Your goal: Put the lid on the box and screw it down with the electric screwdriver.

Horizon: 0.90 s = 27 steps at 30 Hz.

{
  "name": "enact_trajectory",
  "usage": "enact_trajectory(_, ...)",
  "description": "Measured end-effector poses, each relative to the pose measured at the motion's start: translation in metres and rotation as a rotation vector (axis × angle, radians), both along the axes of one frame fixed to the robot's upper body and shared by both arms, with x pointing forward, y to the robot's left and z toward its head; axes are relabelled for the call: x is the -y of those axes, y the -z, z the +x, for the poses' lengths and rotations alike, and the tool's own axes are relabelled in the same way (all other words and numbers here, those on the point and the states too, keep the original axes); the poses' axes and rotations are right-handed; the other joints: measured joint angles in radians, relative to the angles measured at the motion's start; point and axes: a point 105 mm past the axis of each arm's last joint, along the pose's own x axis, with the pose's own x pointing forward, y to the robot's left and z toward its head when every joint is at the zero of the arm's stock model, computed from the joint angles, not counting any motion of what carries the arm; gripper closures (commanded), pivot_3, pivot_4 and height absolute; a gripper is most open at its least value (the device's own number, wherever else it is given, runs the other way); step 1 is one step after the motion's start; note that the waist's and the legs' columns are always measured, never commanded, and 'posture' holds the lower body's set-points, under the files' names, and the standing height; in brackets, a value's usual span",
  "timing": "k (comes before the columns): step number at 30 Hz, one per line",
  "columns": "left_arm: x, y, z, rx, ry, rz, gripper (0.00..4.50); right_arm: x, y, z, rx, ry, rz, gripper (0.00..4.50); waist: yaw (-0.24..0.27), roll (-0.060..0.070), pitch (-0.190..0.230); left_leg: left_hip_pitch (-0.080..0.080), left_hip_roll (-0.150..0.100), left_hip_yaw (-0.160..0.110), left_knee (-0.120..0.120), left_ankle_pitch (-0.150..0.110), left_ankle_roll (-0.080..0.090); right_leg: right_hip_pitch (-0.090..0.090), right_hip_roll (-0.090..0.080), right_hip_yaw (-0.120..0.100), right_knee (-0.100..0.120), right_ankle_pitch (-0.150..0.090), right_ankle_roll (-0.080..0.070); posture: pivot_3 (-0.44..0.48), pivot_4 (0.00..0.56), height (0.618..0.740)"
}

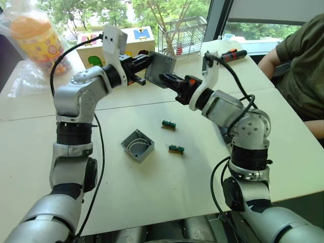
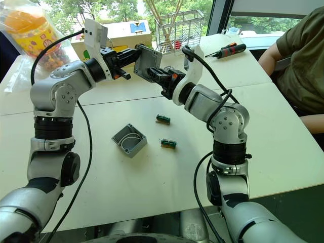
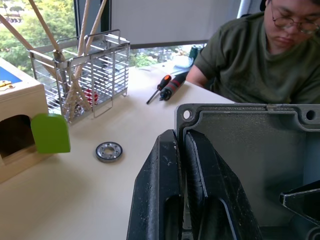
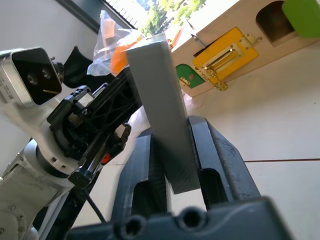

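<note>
The grey lid (image 1: 161,69) hangs upright in the air above the far part of the table, held from the left. My left gripper (image 1: 147,66) is shut on its left edge, and the left wrist view shows the black fingers (image 3: 165,165) pinching the lid's rim (image 3: 250,150). My right gripper (image 1: 167,79) is closing on the lid's lower right edge, its fingers (image 4: 215,145) on either side of the plate (image 4: 160,100). The open grey box (image 1: 137,146) sits on the table below, wires visible inside. The electric screwdriver lies at the far right of the table.
Two small green parts (image 1: 168,124) (image 1: 176,148) lie right of the box. A wooden toy house (image 1: 129,43), a wire basket (image 1: 179,35) and a bagged jar (image 1: 35,35) stand at the back. The red-and-black electric screwdriver (image 1: 233,54) lies far right, near a seated person (image 1: 298,66).
</note>
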Motion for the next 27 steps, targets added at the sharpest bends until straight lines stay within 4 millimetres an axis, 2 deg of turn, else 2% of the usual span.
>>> enact_trajectory(7, -0.0003, 0.0013, -0.0008, 0.001, 0.001, 0.002, 4.50, 0.0003, 0.0011, -0.0004, 0.005, -0.007, -0.016, 4.31, 0.000, 0.000, 0.000, 0.000, 0.000, 0.000, 0.000, 0.000, 0.000, 0.000, 0.000, 0.000, 0.000, 0.000, 0.000, 0.000, 0.150, 0.740)
enact_trajectory(13, 0.0014, 0.0038, -0.0022, -0.005, 0.020, 0.006, 4.50, -0.0001, 0.0002, -0.0023, 0.029, -0.022, -0.041, 1.39, 0.001, 0.000, 0.000, 0.000, 0.000, 0.000, 0.000, 0.000, 0.000, 0.000, 0.000, 0.000, 0.000, 0.000, 0.000, 0.000, 0.150, 0.740)
enact_trajectory(27, -0.0009, 0.0062, -0.0006, -0.011, 0.022, 0.008, 4.50, 0.0043, -0.0059, -0.0041, 0.059, -0.005, -0.040, 1.39, 0.000, 0.000, 0.000, 0.000, 0.000, 0.000, 0.000, 0.000, 0.000, 0.000, 0.000, 0.000, 0.000, 0.000, 0.000, 0.000, 0.150, 0.740)
